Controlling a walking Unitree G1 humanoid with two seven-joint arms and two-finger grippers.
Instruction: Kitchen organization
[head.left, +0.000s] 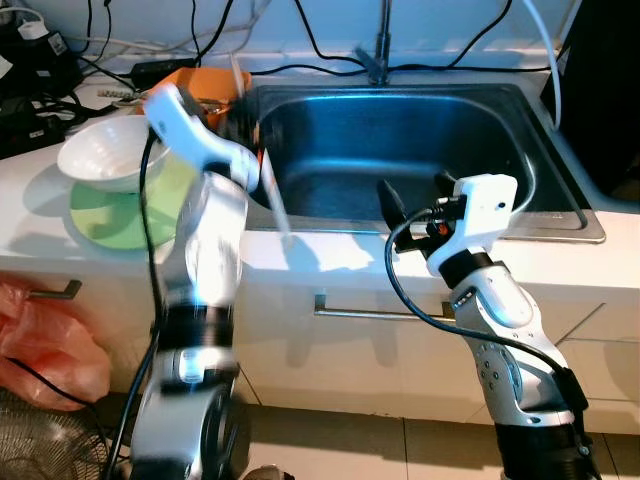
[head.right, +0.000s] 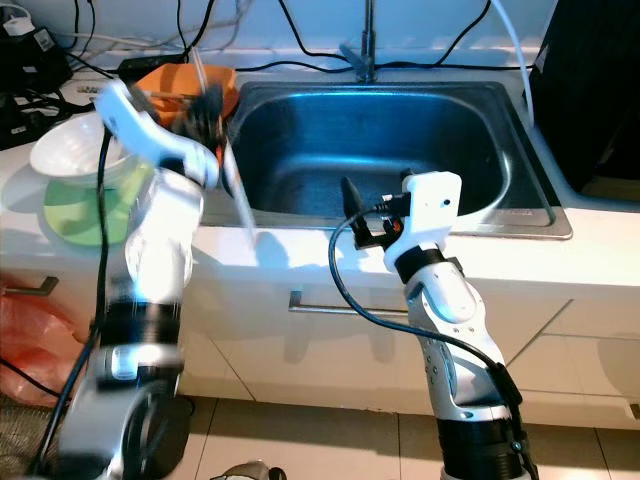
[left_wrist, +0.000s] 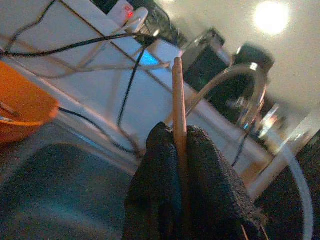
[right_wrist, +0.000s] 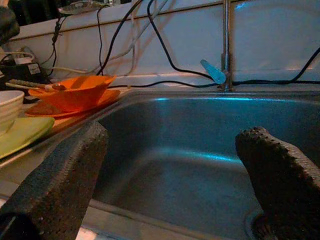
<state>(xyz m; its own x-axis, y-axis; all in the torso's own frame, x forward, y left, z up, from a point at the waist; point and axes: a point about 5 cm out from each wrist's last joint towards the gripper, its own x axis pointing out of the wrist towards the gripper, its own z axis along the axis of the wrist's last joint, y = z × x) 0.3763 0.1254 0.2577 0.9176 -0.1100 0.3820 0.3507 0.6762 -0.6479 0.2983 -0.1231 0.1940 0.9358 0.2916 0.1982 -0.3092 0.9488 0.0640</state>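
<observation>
- Left wrist view was used to confirm the grasp: a chopstick (left_wrist: 179, 107) was seen clamped between the two black fingers (left_wrist: 215, 185) of the left gripper (left_wrist: 182, 175), its thin wooden shaft standing up past the fingertips.
- From the head views, the left gripper (head.left: 250, 160) was placed at the sink's (head.left: 400, 140) left rim, with the chopstick hanging blurred down over the front edge.
- The right gripper (head.left: 415, 200) was held at the sink's front edge, fingers spread wide, nothing between them.
- A white bowl (head.left: 105, 155) on a green plate (head.left: 115, 215) and an orange bowl (head.left: 200, 85) were left on the counter beside the sink.
- The task was judged partly done at most: one chopstick was in hand and not yet put away, dishes were unsorted, and the destination could not be told.
</observation>
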